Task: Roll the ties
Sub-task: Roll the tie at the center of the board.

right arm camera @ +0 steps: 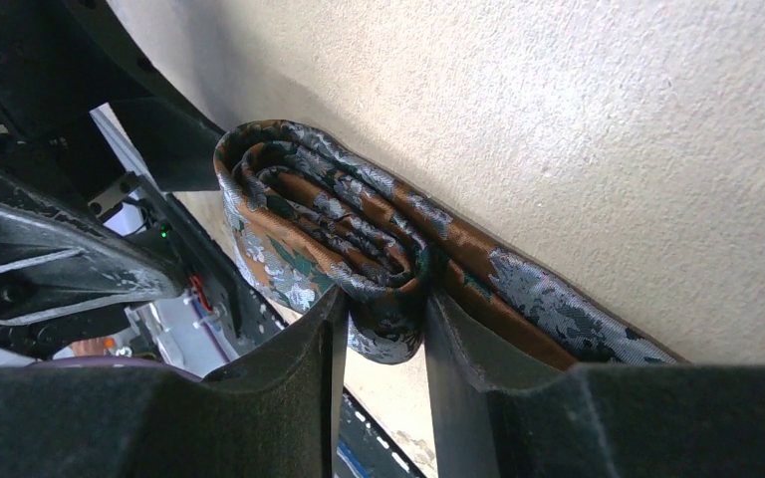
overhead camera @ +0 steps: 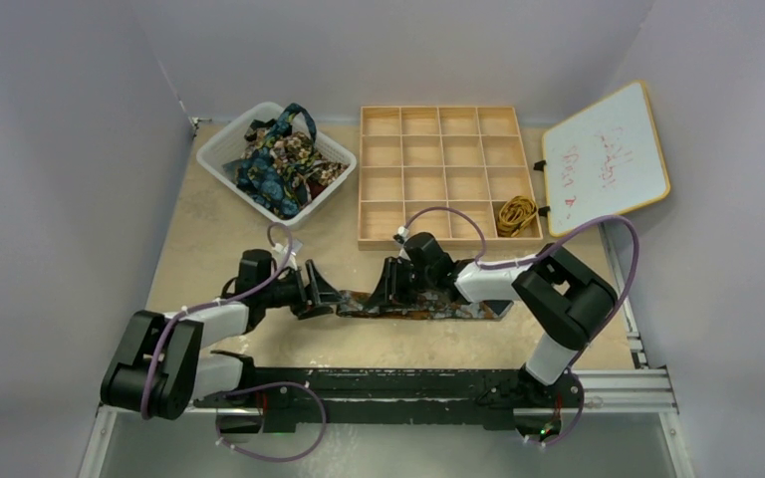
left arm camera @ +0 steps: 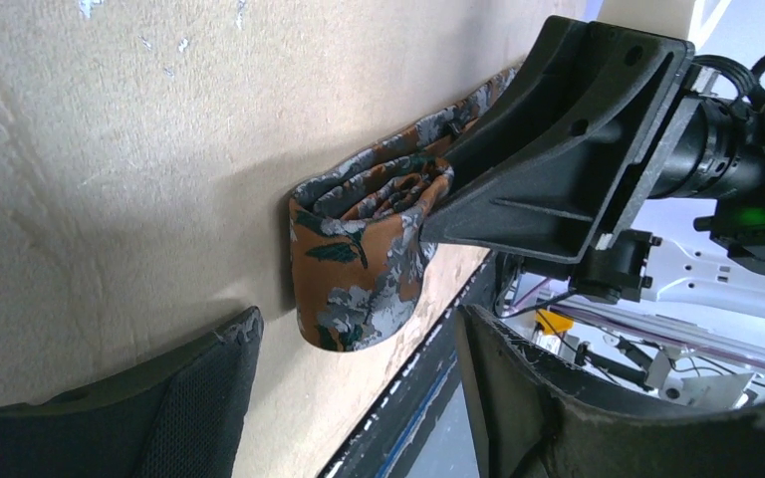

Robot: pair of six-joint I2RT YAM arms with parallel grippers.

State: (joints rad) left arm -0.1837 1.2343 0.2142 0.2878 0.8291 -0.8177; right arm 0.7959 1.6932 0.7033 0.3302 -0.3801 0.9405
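- While the right gripper works on it, we see the brown tie lying on the table, toward the near edge, between the two arms.
- The left end of that tie is wound into a loose flattened roll. The unrolled part runs flat to the right and passes under the right arm.
- Right gripper: pinching the roll. In the right wrist view its two fingers sit on either side of the coil, with the fabric squeezed between them.
- The roll stands on edge on the table, with the spiral layers showing from the side in the right wrist view.
- Left gripper: spread, nothing in it. It sits just left of the roll and faces it.
- In the left wrist view the left fingers stand wide apart and the roll sits just ahead of the gap. We cannot tell whether either one touches the fabric.
- More ties, blue-teal and brown floral, are heaped in a white basket at the far left of the table.
- A wooden tray with a grid of compartments sits at far centre, just right of the basket.
- A yellow tie lies coiled in the tray's near right corner compartment.
- A whiteboard with red writing lies tilted at the far right, beside the tray.
- Both arms reach in from the near edge. The grippers are close together but apart.
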